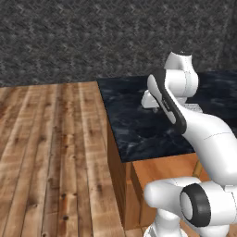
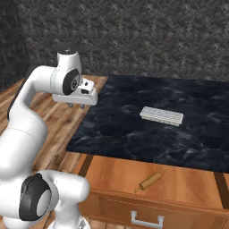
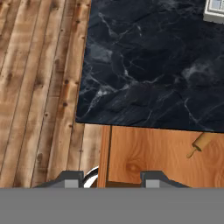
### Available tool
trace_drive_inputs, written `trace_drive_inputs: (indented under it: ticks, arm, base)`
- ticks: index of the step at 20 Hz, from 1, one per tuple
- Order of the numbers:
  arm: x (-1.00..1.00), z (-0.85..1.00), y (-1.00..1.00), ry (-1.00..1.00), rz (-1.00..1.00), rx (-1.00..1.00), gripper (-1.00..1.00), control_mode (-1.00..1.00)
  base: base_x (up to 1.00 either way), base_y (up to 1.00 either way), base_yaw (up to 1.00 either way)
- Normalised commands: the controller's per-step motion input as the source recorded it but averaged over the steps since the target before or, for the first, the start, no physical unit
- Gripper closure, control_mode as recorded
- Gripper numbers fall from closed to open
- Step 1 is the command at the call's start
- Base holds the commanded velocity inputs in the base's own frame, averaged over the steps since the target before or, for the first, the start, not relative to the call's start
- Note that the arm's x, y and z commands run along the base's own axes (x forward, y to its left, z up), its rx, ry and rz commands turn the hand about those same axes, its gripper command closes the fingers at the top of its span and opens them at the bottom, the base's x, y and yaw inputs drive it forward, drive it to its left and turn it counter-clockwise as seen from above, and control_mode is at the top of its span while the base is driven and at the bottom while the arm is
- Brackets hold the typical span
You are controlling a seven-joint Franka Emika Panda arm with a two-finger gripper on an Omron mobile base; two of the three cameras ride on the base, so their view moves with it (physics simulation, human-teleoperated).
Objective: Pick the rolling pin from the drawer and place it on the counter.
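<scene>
Black counter [image 2: 134,125] above drawer [image 2: 188,183] holding rolling pin [image 2: 150,181].

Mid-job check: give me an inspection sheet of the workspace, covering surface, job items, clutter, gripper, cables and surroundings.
Surface: black marble counter, dark veined top over wooden cabinets.
Job's things: rolling pin lies at an angle on the floor of the open drawer, below the counter's front edge; not gripped.
Clutter: one pale grey ridged block lying flat on the counter.
Gripper: gripper hangs above the counter's left edge, fingers pointing down, parted and holding nothing.
Cables: nothing seen.
Surroundings: plank wood floor to the left, rough dark grey wall behind.
</scene>
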Motion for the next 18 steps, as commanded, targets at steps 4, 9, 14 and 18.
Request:
trace_drive_inputs:
  ticks: [4,9,14,18]
  arm:
    - [0.00,0.00,0.00,0.00,0.00,0.00,-1.00,1.00]
    - [0.00,0.00,0.00,0.00,0.00,0.00,-1.00,1.00]
    - [0.00,0.00,0.00,0.00,0.00,0.00,-1.00,1.00]
    - [0.00,0.00,0.00,0.00,0.00,0.00,-1.00,1.00]
  base:
    - [-0.01,0.00,-0.01]
    - [-0.28,0.12,-0.21]
    - [-0.46,0.51,-0.43]
    - [-0.44,0.76,-0.49]
